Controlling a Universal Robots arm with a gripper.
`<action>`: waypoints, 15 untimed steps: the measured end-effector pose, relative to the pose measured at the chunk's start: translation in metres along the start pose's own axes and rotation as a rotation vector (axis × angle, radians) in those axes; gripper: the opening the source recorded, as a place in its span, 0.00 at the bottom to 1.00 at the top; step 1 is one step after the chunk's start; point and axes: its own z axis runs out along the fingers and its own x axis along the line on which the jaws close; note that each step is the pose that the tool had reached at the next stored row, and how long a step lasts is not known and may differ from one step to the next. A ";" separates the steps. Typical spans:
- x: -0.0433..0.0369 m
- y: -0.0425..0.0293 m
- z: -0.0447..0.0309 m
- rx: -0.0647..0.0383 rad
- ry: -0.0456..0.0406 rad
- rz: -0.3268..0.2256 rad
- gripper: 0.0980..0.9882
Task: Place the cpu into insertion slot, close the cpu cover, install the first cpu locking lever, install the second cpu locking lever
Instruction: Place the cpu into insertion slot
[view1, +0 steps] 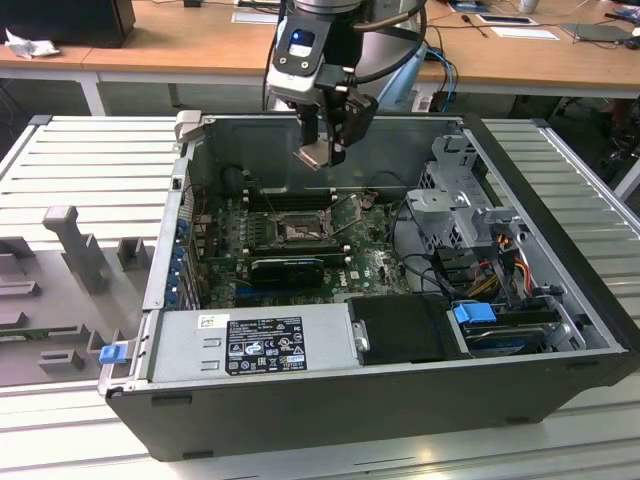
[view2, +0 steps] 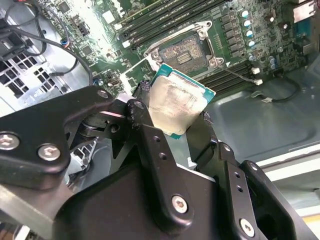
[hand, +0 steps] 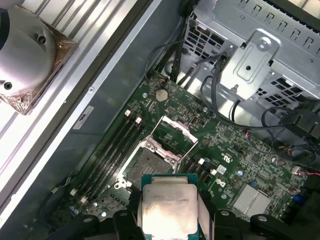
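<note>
- Exterior view: the black two-finger claw (view1: 324, 148) hangs inside an open grey desktop computer case (view1: 400, 395). Its fingers are pinched on the cpu (view1: 313, 156), a small flat square chip with a pale silvery-tan metal face, held tilted. The insertion slot (view1: 299, 230), a square dark-rimmed socket on the green motherboard (view1: 375, 262), lies below the claw, well apart from the chip.
- Second wrist view: the claw's black fingers (view2: 145, 125) grip the chip by opposite edges, the jaws open no wider than the chip. The socket's greyish pin field sits uncovered beyond the chip.
- First wrist view: the chip sits between the fingertips, just short of the socket. The cpu cover (hand: 175, 131), a thin dark-silver metal frame with a cut-out centre, stands swung back on the socket's far side.
</note>
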 end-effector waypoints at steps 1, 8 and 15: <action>0.0000 0.0000 0.0000 0.000 -0.0011 0.011 0.49; 0.0000 -0.0001 0.0005 -0.003 -0.0123 0.137 0.49; 0.0000 -0.0002 0.0024 -0.005 -0.0235 0.263 0.49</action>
